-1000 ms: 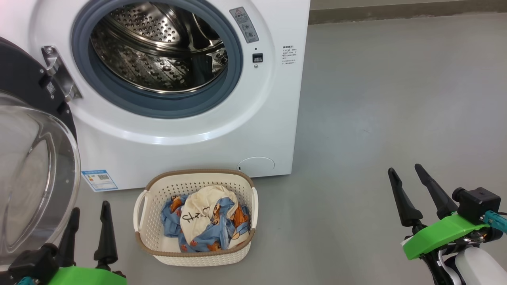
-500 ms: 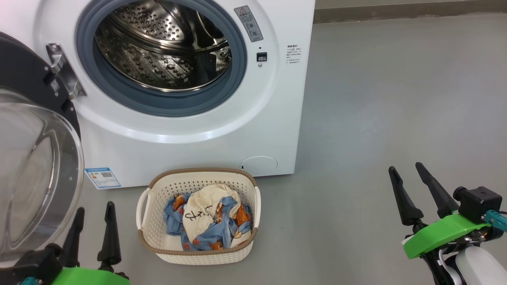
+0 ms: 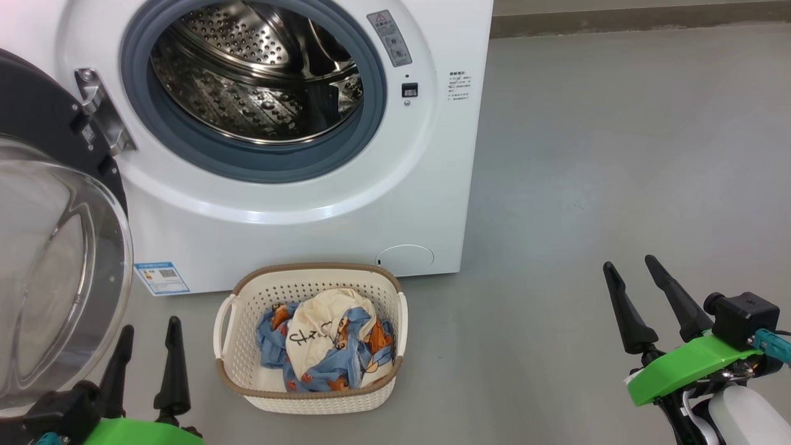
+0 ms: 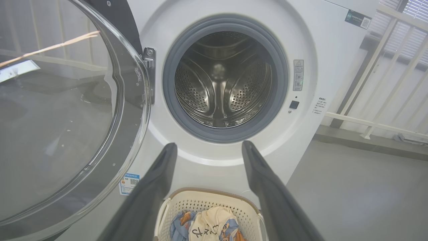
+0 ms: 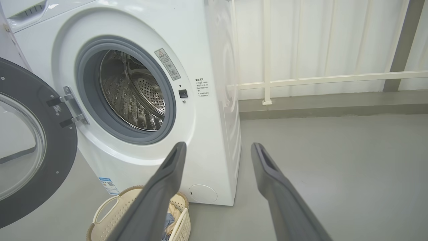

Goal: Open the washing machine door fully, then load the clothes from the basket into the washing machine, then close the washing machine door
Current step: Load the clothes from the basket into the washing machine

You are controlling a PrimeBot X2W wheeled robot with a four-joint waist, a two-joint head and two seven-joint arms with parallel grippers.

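The white washing machine point(image 3: 290, 228) fills the upper left, its steel drum point(image 3: 256, 74) bare inside the grey gasket. The washing machine door point(image 3: 59, 247) hangs swung out to the left, glass bowl toward me; it also shows as the door point(image 4: 67, 100) and the door point(image 5: 30, 144). On the floor before the machine sits the basket point(image 3: 312, 395) with the clothes point(image 3: 327, 346), cream-white on light blue. My left gripper point(image 3: 148, 337) stands open left of the basket, below the door. Far to the right, my right gripper point(image 3: 630, 272) is open over bare floor.
Grey floor point(image 3: 618, 154) spreads to the right of the machine. A white railing point(image 5: 317, 80) and a low kerb run behind it. A blue label sticker point(image 3: 162, 278) sits low on the machine front.
The head view has shifted slightly, so the machine and basket sit a little further right. Both grippers stay open and hold nothing.
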